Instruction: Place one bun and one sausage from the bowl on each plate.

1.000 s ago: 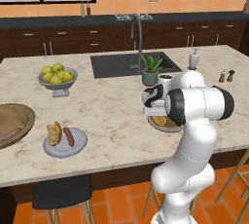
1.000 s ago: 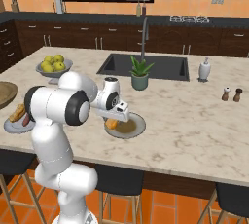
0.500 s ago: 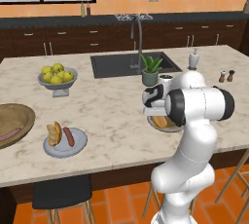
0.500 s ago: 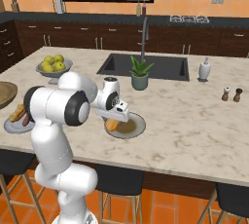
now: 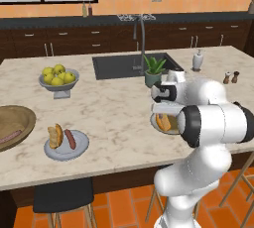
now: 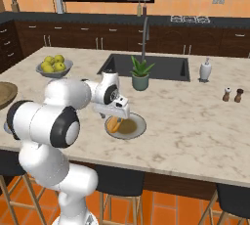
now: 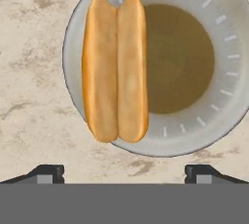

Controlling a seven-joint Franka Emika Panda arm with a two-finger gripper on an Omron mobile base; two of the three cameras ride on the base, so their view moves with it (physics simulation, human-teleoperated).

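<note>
Bun point(image 7: 115, 69) lies on the grey plate point(image 7: 221, 67) under my claw, filling upper left-centre of hand view. It's a split hot-dog bun, two long tan halves side by side, on the plate's left part, one end sticking a bit past the rim at lower centre. Plate's brownish middle is bare to the right of the bun.

My claw point(image 7: 124, 173) is released: the two dark tips sit far apart at bottom left and bottom right of hand view, w/ nothing between them, clear of bun and plate. In right base view the claw point(image 6: 117, 118) hangs just over that plate point(image 6: 136, 127), centre of frame, bun point(image 6: 113, 124) showing orange-tan at the plate's left edge. In left base view the same plate point(image 5: 155, 123) peeks out at centre right, mostly behind my arm.

2nd plate point(image 5: 82, 147) sits lower left in left base view, w/ a bun point(image 5: 55, 136) and a sausage point(image 5: 70, 139) side by side on it. Wooden bowl point(image 5: 22, 120) is at far left edge, something pinkish, prob. a sausage, inside.

Further out: grey bowl of apples point(image 5: 58, 77) upper left on the counter, potted plant point(image 5: 154, 71) by the sink point(image 5: 114, 67), soap bottle point(image 5: 197, 60) and two small shakers point(image 5: 230, 77) at right.
</note>
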